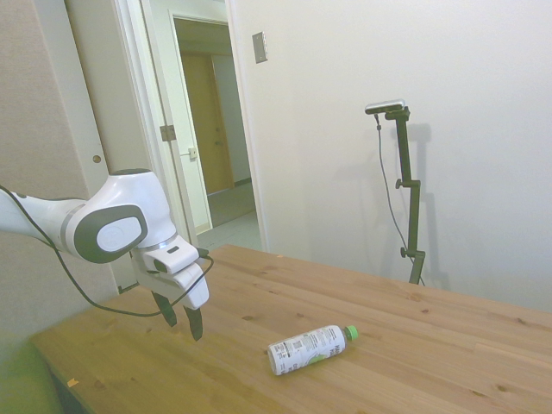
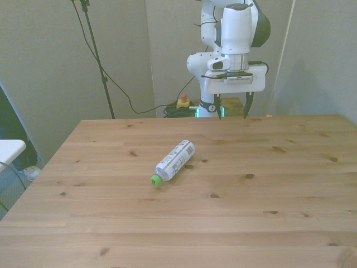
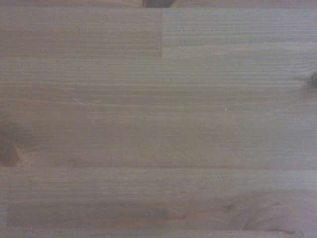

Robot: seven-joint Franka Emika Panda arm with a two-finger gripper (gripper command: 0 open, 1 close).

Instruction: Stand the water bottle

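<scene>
- The water bottle (image 2: 175, 161) lies on its side mid-tabletop (image 2: 279, 212), green cap (image 2: 156, 180) toward the front view's left
- The gripper (image 2: 230, 109) hangs well apart from it, above the far edge, jaws spread wide and empty
- The wrist view shows only bare wood
- The approach has not begun; the next move likely calls for travelling over the bottle and descending across its body

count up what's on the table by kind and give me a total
bottle: 1, lying on its side, green cap on
Nothing else lies on the table; the wrist view shows only bare wood.
The open pincer hangs above the far edge, holding nothing.
total: 1
</scene>
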